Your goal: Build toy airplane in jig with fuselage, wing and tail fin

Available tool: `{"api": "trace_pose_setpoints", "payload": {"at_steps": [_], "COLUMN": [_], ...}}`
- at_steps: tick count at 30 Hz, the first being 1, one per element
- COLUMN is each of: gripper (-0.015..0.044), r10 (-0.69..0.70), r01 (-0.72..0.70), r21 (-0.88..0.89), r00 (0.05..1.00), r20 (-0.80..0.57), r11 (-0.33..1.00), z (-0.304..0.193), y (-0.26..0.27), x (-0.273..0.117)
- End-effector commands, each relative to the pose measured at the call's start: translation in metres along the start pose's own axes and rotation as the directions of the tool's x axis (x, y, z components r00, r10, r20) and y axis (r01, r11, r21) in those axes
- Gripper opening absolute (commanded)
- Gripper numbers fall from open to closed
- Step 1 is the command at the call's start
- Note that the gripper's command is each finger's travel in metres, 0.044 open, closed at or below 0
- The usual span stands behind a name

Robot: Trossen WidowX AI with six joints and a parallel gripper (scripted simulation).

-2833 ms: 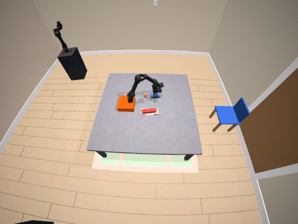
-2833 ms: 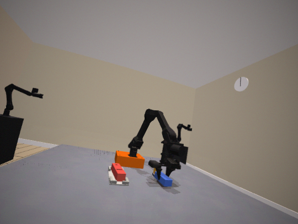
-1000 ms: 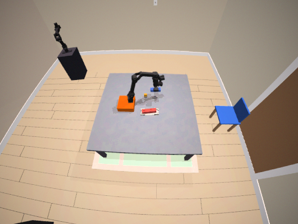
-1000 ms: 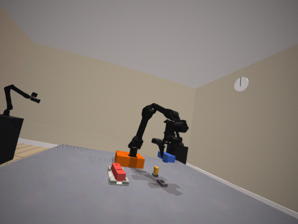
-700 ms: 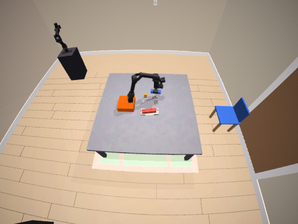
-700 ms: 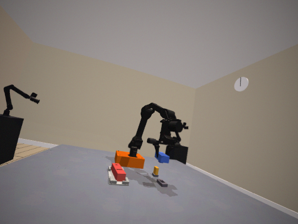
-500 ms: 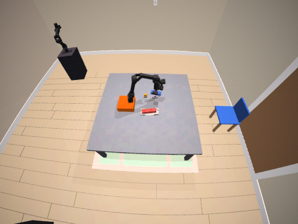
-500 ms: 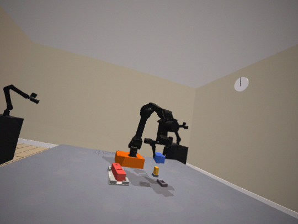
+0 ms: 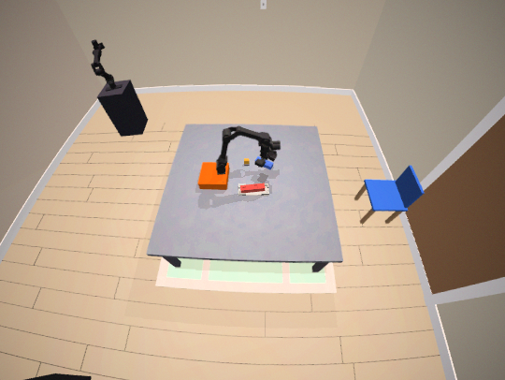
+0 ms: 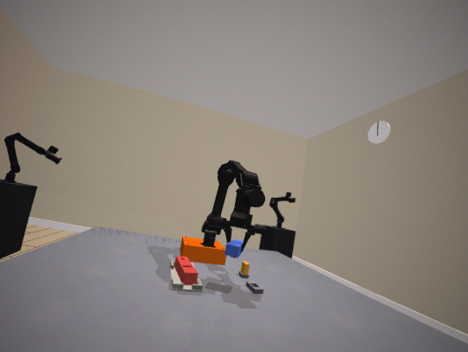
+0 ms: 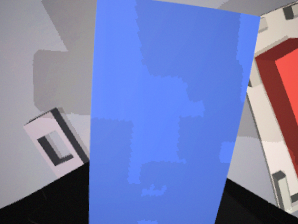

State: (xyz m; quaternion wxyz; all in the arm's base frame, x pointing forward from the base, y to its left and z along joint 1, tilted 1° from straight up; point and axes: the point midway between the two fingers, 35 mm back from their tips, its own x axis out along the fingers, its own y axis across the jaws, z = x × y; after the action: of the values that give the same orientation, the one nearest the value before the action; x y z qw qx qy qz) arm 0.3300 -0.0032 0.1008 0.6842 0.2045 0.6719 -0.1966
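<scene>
Top view first: the grey table (image 9: 243,225) (image 10: 130,303) carries the orange block (image 9: 213,176) (image 10: 203,251) under the arm (image 9: 240,130) (image 10: 223,191), whose pincer (image 9: 266,161) (image 10: 237,244) grasps the blue wing (image 9: 265,163) (image 10: 234,248) (image 11: 160,110) above the tabletop, apart from the fuselage. Next in size, the pale jig (image 9: 266,189) (image 10: 177,277) (image 11: 265,120) holds the red fuselage (image 9: 252,187) (image 10: 186,270) (image 11: 287,75) lengthwise in its cradle. Smallest, the yellow tail fin (image 9: 246,162) (image 10: 245,268) stands upright in a dark holder (image 10: 243,275), near another low, hollowed holder (image 10: 254,287) (image 11: 55,142).

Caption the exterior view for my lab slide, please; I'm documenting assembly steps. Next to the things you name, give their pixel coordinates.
Hand (image 10: 237,243) grips blue wing (image 9: 265,163) (image 10: 234,248) (image 11: 160,110) aloft; red fuselage (image 9: 252,188) (image 10: 186,270) (image 11: 290,75) lies in its cradle (image 9: 267,191) (image 10: 175,283) (image 11: 267,132).
</scene>
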Motion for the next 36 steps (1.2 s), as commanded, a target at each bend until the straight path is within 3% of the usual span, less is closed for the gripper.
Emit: {"api": "trace_pose_setpoints", "payload": {"at_steps": [1,18,36], "gripper": [0.0000,0.0000,0.0000], "r10": [-0.002,-0.007,-0.012], "r01": [0.002,0.006,0.008], "r21": [0.066,0.377,0.666], "r00": [1.000,1.000,1.000], "r20": [0.000,0.001,0.001], "r11": [0.998,0.926,0.746], "z": [0.003,0.017,0.020], "y": [-0.011,-0.065,-0.121], "x": [0.002,0.012,0.023]}}
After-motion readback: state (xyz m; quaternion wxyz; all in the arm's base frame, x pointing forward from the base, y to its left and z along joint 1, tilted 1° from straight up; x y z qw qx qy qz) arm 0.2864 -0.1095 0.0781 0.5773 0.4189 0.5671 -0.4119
